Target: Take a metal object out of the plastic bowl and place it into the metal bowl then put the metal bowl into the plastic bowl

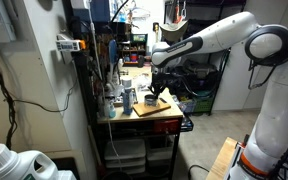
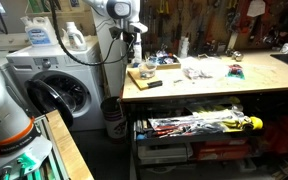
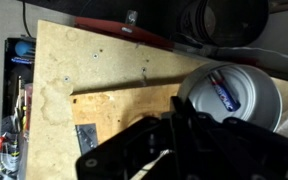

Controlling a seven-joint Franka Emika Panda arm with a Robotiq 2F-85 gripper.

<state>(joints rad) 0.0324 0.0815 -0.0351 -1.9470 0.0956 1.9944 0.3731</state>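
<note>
In the wrist view a pale grey round bowl [image 3: 246, 95] is held in my gripper above a wooden board [image 3: 94, 70]. A small blue and silver cylinder [image 3: 222, 92] lies inside it. This bowl is the metal one, but I cannot tell whether a second bowl is in view. My gripper [image 3: 174, 130] is a dark mass at the bowl's near rim, with a thin pale streak at its jaws. It is nearly closed. In both exterior views the gripper [image 1: 160, 90] [image 2: 139, 58] hangs just above the board [image 1: 149, 106] [image 2: 144, 78].
The board lies at the end of a workbench [image 2: 224, 82] strewn with small parts. A dark round bin [image 3: 224, 22] [image 2: 114, 115] stands on the floor past the bench end. A tray of tools [image 3: 14, 110] lies beside the board. A washing machine [image 2: 59, 90] stands nearby.
</note>
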